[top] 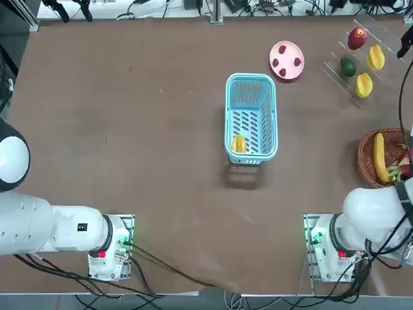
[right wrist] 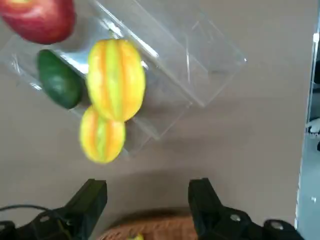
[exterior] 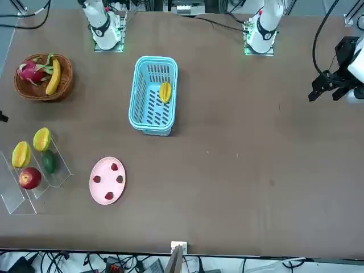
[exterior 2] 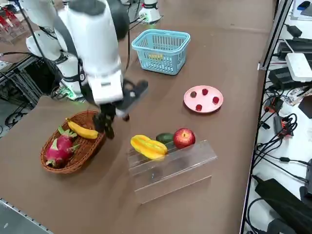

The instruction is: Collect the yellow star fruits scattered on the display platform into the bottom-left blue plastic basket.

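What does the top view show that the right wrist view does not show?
Only the top view shows the blue plastic basket with one star fruit inside and the pink plate. Only the wrist view shows the open right gripper. Both show the display platform with two star fruits, a red fruit and a green fruit.

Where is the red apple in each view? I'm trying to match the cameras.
Top: apple top right, on the rack.
Front: lower left.
Right side: centre, right of the green fruit.
Wrist: at the edge.
Shared landmark: that green fruit beside it.
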You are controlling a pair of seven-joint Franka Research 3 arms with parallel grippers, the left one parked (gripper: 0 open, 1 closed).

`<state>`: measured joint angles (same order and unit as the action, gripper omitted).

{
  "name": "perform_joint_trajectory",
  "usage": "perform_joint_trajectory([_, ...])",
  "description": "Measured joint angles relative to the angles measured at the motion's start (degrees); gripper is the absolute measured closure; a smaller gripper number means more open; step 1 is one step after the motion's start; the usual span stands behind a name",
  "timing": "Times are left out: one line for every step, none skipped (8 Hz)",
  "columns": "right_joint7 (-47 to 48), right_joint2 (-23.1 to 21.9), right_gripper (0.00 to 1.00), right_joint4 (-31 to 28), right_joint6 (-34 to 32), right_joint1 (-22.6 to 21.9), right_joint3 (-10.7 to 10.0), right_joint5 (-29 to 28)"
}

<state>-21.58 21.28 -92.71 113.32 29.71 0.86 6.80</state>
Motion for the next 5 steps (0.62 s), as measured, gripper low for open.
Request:
perform_joint_trajectory([-0.6, 2.57, 0.0, 0.2, 2.86, 0.44, 0.18, 0.0])
perform_joint_trajectory([-0.82, 4.51, 0.0, 0.45, 5.04, 0.58, 0.41, -0.02])
perform_joint_trajectory([-0.86, 5.74, 0.0, 0.65, 6.33, 0.6, 0.87, -0.05])
perform_joint_trajectory([-0.86, 6.35, 0.0, 0.86, 7.11, 0.56, 1.45, -0.05])
perform_joint_trajectory([-0.86, 6.53, 0.0, 1.12, 7.53, 0.5, 1.91, -0.06])
